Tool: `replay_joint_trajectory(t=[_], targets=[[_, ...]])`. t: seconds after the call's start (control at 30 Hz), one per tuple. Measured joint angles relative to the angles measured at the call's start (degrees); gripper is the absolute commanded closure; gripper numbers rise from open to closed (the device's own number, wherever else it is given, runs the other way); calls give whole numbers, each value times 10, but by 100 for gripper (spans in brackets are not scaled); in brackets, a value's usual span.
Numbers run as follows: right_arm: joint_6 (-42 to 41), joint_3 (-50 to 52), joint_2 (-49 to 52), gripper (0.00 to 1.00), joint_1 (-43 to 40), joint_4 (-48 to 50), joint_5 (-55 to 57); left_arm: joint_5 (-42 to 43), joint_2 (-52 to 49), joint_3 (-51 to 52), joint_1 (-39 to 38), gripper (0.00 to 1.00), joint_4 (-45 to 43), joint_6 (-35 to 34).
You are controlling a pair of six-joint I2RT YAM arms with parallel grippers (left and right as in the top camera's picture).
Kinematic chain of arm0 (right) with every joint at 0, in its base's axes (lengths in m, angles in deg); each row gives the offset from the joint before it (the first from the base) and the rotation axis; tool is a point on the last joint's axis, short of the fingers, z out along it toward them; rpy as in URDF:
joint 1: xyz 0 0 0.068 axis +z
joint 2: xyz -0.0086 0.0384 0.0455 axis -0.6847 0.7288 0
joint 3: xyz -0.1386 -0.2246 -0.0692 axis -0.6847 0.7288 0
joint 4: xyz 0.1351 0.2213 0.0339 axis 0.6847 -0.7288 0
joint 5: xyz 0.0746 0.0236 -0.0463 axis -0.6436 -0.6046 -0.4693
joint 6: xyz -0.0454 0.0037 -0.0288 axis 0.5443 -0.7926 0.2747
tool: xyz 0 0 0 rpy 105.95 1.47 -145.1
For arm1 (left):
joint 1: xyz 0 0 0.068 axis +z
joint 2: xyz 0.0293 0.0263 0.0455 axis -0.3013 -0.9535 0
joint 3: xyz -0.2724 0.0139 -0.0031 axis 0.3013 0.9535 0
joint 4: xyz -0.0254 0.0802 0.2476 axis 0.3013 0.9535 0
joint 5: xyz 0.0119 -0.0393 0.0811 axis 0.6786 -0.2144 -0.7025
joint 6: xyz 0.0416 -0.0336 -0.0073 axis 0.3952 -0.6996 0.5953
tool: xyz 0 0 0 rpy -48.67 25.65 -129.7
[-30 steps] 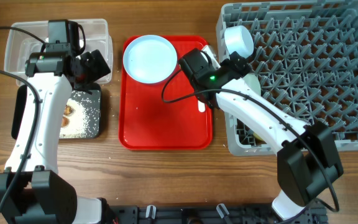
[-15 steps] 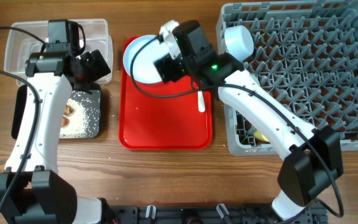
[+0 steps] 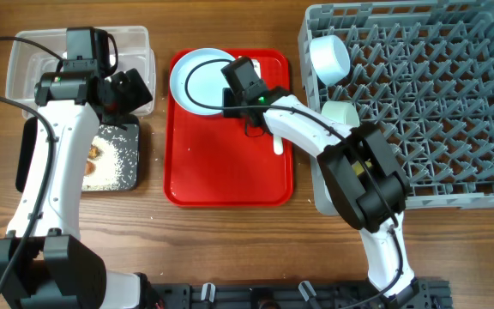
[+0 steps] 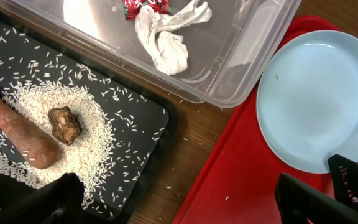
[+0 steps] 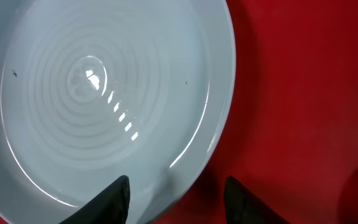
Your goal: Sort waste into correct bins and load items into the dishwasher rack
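the right gripper (image 5: 178,190) is being held low over the flat red plastic tray (image 3: 230,172), its two dark fingers (image 5: 107,199) being kept partly apart and astride the near rim of the pale blue round plate (image 5: 104,93); one finger is being shown over the plate's inside, the other over bare tray, with a gap on each side of the rim, so nothing is being pinched; the plate is lying flat in the far left corner of that tray; the white plastic spoon (image 3: 277,142) is lying on the tray's right side, near the large grey plastic grid rack (image 3: 453,129); the left gripper (image 4: 179,193) is being held spread wide and empty above the edge of the shallow black rectangular tray (image 4: 160,115), where the orange-brown carrot-like piece (image 4: 17,134) and small brown lump (image 4: 64,123) are lying among loose white rice grains (image 4: 98,124); the crumpled red-and-white wrapper with white tissue (image 4: 163,34) is lying in the clear plastic rectangular tub (image 4: 253,50).
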Motion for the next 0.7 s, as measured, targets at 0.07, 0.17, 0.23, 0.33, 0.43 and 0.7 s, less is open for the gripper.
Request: replay_joint_trajectory(t=[0.07,0.17,0.23,0.33,0.43,0.7], targets=[[-12,0,0,83,0,0,-1,0,0,0,0,0,0,0],[-28,0,0,96,0,-6,-9,0,0,0,0,0,0,0],[-37,-1,0,96,-1,-23,-19,0,0,0,0,0,0,0],[-49,-4,0,96,0,-41,-39,0,0,0,0,0,0,0],[-51,-9,0,96,-2,-70,-67,0,0,0,0,0,0,0],[16,-43,-23,96,-31,-209,-110,0,0,0,0,0,0,0]])
